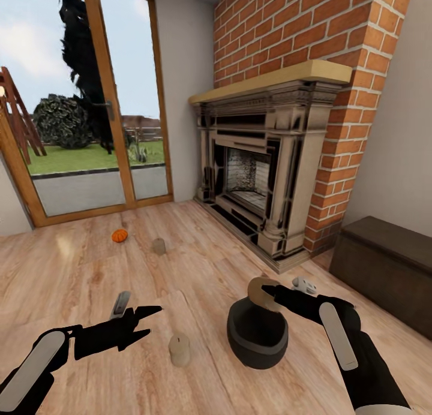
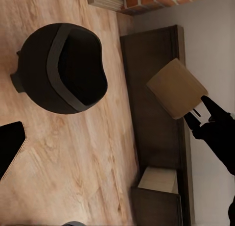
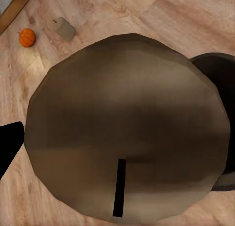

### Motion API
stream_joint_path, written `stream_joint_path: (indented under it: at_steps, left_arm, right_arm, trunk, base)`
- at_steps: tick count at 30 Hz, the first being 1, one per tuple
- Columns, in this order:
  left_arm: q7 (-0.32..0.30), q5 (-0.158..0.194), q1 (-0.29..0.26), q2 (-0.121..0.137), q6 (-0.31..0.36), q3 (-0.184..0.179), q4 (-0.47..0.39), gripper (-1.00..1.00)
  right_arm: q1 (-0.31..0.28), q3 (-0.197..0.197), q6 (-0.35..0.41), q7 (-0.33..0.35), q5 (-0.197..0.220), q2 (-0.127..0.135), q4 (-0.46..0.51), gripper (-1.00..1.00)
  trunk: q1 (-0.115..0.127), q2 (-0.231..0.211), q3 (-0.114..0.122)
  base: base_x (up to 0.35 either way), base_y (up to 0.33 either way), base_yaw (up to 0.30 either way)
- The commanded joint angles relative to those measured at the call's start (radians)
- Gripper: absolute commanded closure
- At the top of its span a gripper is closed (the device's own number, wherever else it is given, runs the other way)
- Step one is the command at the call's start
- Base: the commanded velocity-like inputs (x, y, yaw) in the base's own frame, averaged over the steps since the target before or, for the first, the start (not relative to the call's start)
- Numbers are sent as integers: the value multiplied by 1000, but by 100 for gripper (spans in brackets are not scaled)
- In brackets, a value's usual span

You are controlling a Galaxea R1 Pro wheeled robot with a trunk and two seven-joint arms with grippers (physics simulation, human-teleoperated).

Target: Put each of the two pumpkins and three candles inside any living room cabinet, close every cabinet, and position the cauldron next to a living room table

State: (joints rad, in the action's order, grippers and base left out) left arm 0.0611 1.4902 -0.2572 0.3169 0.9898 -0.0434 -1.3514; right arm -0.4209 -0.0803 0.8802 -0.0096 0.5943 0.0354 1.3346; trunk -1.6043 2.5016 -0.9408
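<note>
The right claw (image 1: 268, 294) is grasping a candle (image 1: 259, 290) just above the black cauldron's (image 1: 257, 338) mouth. The left claw (image 1: 147, 321) is hanging released over the floor (image 1: 198, 271), near another candle (image 1: 179, 349) standing there.

Open floor (image 1: 198, 271) lies ahead — only the cauldron (image 1: 257, 337), fireplace (image 1: 264, 169) and cabinet (image 1: 384, 265) crowd the right.

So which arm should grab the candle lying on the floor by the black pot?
Probably the left: its claw is open and near that candle, while the right claw already holds a candle over the cauldron.
</note>
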Motion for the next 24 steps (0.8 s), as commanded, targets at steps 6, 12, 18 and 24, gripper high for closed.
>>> stream_joint_path:
  at_steps: [6, 12, 18, 24]
  left_arm:
    - [6, 8, -1, 1, 1, -1, 0, -100]
    - [6, 8, -1, 1, 1, -1, 0, -100]
    - [6, 8, -1, 1, 1, -1, 0, -100]
    - [6, 8, -1, 1, 1, -1, 0, -100]
  right_arm:
    - [-1, -2, 5, -1, 6, 0, -1, 100]
    - [-1, -43, 5, 5, 8, 0, -3, 100]
    - [-1, -49, 5, 51, 6, 0, -15, 100]
    - [-1, -50, 5, 58, 5, 1, -18, 100]
  trunk:
    - [0, 0, 1]
    - [0, 0, 5]
    - [0, 0, 9]
    - [0, 0, 14]
  base:
    - [-6, 196, -65]
    - [-10, 56, -239]
    - [0, 57, -257]
    - [0, 181, -257]
